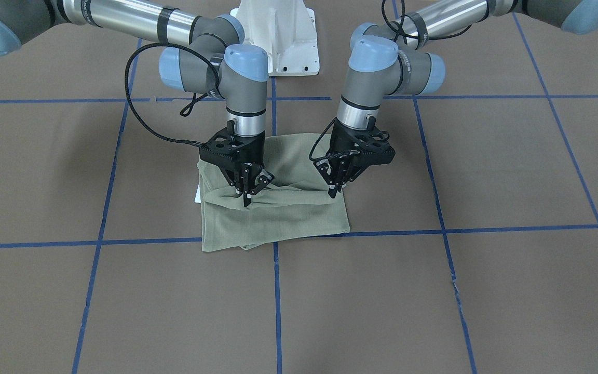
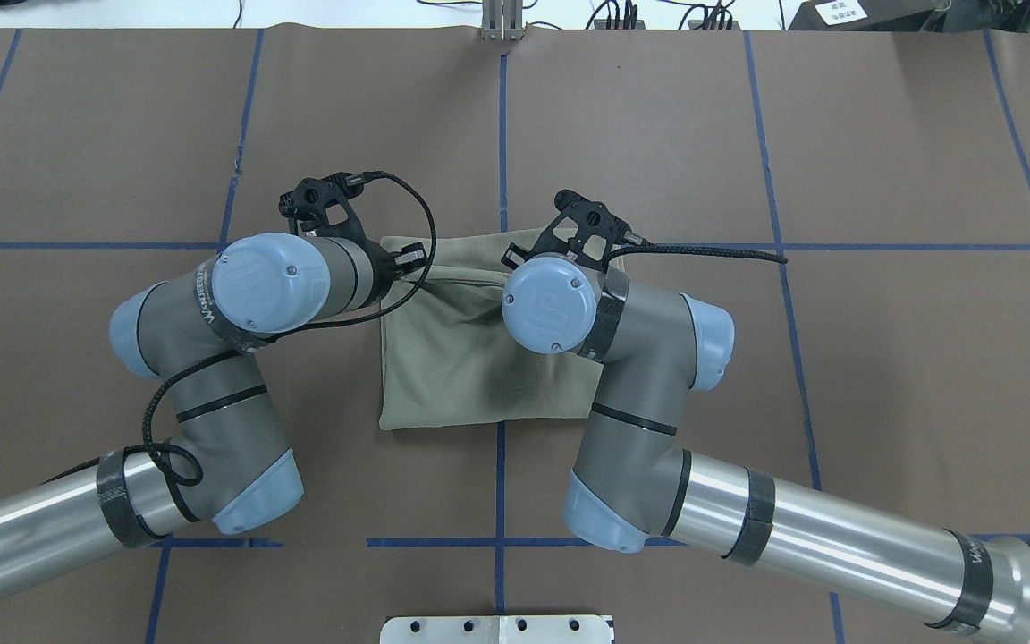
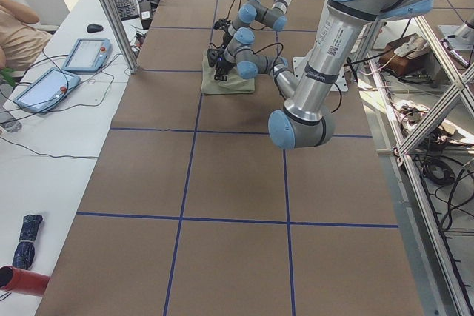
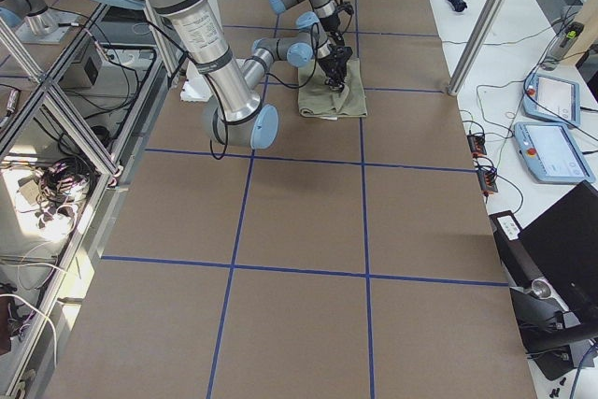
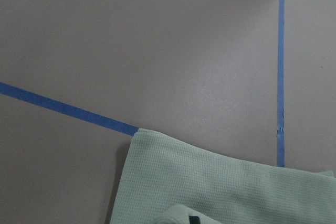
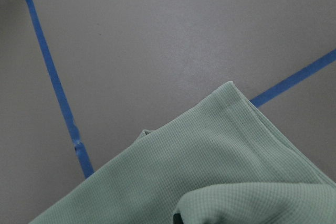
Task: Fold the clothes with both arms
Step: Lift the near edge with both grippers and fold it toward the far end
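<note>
The sage-green shirt (image 1: 278, 218) lies folded into a rough square at the table's middle, also seen from above (image 2: 470, 358). A raised fold runs across it between my two grippers. On the view's right of the front-facing view, my left gripper (image 1: 335, 191) pinches the fold at the shirt's edge. My right gripper (image 1: 247, 200) pinches it on the view's left. Both look shut on the cloth. A white hang tag (image 1: 196, 195) peeks out beside the shirt. Each wrist view shows a lifted bulge of the shirt (image 5: 220, 187) (image 6: 210, 166) at its bottom edge.
The white pedestal base (image 1: 278, 36) stands behind the shirt. Blue tape lines (image 1: 276, 291) grid the brown table cover. A side bench holds tablets (image 3: 85, 53), and a person's arm (image 3: 18, 31) shows at its far end. Metal frame posts (image 4: 486, 16) flank the table.
</note>
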{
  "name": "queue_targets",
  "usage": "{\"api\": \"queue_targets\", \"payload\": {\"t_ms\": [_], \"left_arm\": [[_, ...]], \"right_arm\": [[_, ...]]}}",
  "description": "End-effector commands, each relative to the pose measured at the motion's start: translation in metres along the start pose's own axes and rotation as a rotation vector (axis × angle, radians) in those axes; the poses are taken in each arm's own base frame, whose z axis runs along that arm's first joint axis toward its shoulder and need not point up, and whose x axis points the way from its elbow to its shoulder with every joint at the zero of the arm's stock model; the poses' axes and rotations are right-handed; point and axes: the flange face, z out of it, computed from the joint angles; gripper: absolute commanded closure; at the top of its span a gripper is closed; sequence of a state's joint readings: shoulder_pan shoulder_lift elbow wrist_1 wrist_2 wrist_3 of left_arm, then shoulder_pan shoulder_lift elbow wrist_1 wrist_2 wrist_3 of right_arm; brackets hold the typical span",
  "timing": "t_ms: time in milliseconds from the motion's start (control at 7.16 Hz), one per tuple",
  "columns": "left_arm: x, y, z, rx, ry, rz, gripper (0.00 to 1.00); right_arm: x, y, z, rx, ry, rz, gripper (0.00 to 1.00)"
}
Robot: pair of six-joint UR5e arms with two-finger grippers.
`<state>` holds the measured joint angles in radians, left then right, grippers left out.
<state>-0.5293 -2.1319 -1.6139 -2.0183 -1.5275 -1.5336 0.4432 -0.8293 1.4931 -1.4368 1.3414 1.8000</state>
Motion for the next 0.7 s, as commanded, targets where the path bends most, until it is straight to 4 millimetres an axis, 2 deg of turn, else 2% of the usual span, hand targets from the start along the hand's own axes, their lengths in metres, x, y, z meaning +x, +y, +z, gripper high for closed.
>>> {"api": "queue_targets", "payload": {"t_ms": [0,140,279,419,559], "left_arm": [[0.003,-0.002,0.001,0.002,0.019,0.081,0.01],[0.005,-0.013,-0.007,0.01,0.044,0.132,0.0],[0.002,-0.027,-0.014,-0.036,0.057,0.174,0.0],[-0.001,-0.037,-0.023,-0.079,0.073,0.199,0.0],[-0.002,-0.038,-0.023,-0.078,0.071,0.199,0.0]], "right_arm": [[-0.003,-0.002,0.002,0.003,0.0,-0.1,0.0],[-0.009,-0.02,-0.005,-0.01,-0.006,-0.111,0.0],[-0.025,-0.021,-0.022,-0.071,-0.03,-0.147,0.0],[-0.028,-0.021,-0.025,-0.079,-0.036,-0.152,0.0],[-0.024,-0.016,-0.029,-0.088,-0.043,-0.179,0.0]]}}
